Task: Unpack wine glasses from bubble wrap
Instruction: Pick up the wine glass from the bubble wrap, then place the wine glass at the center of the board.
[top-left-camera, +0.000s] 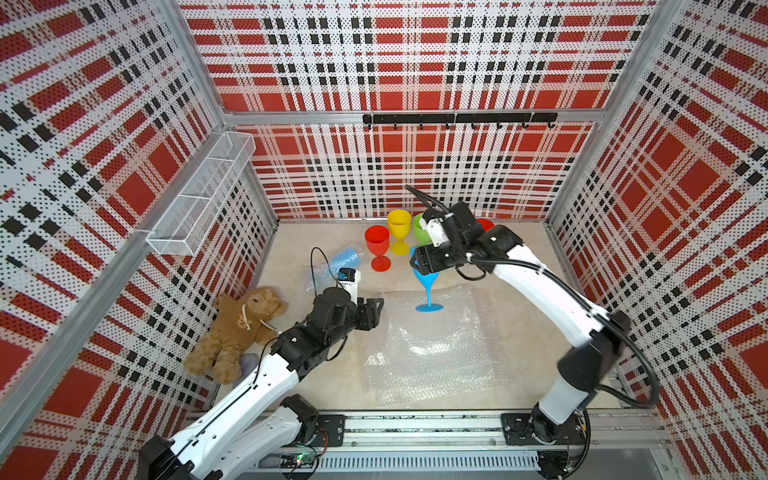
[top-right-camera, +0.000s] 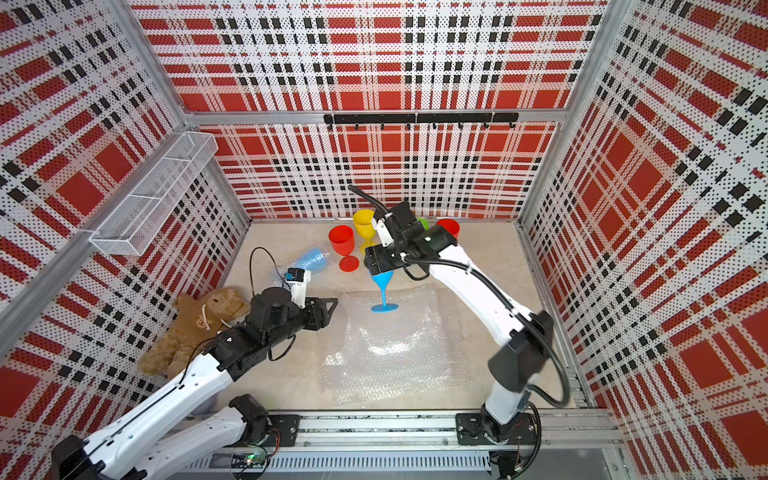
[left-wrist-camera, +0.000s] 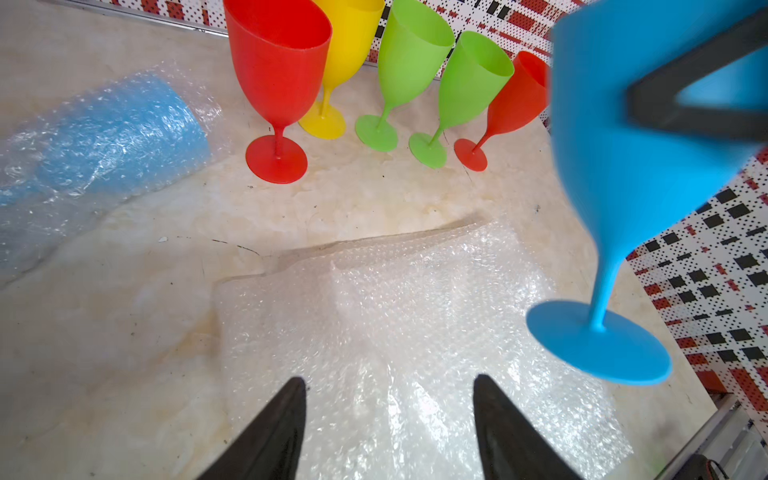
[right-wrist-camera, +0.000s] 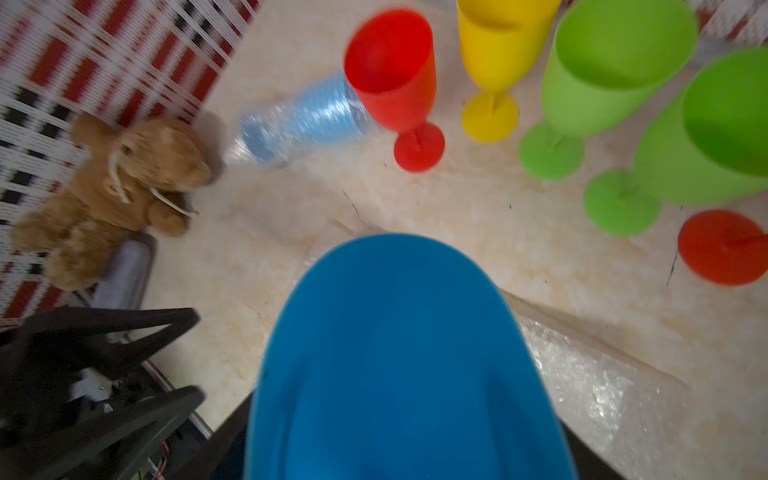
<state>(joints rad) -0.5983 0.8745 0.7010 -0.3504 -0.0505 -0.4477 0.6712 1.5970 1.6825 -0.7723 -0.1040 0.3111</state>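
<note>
A beige marbled table (top-left-camera: 324, 370) is enclosed by red plaid walls. At the far edge of the flat bubble wrap sheet (top-left-camera: 432, 345), a blue goblet (top-left-camera: 424, 279) is held tilted, its bowl clasped by the right gripper (top-left-camera: 417, 262). The left gripper (left-wrist-camera: 388, 386) is spread empty over the sheet's left side. Beyond the sheet's far left corner, a wrapped goblet (left-wrist-camera: 112, 133) is seen lying. It is judged light, stiff and slick, so the film should be pinched at a loose end.
</note>
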